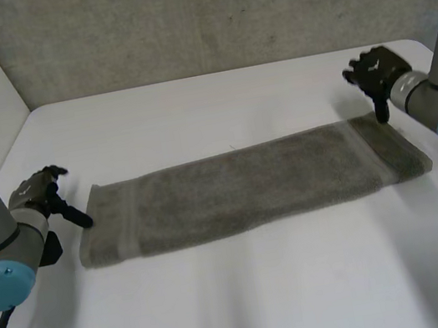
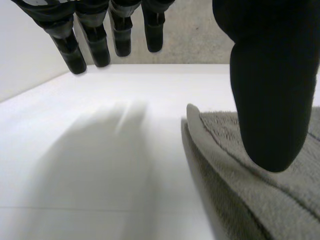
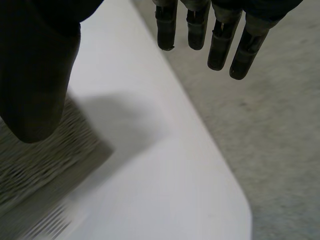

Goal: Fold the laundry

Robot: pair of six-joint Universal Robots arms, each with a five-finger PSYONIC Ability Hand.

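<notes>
– On the white table (image 1: 226, 299), where is the laundry?

– One grey towel (image 1: 249, 188), already folded into a long strip, lies flat across the middle, running left to right.

– And the hands?

– The left hand (image 1: 37, 192) sits at the strip's left edge, the right hand (image 1: 377, 72) at its far right corner. Both are spread wide and hold nothing. Each thumb hangs over one end of the towel, with straight fingers (image 2: 100, 45) out beyond the cloth. I cannot tell whether either thumb touches it.

– What could go wrong?

– I judge a pinch might catch only the top layer, so the strip would fall open as it lifts. If one hand closes badly or slips, the two ends would meet crooked.

– How much room is there?

– There is plenty of bare table on the near side, on the far side and to the left. The strip's right end lies close to the table's right edge, so a low swing there could strike the rim.
</notes>
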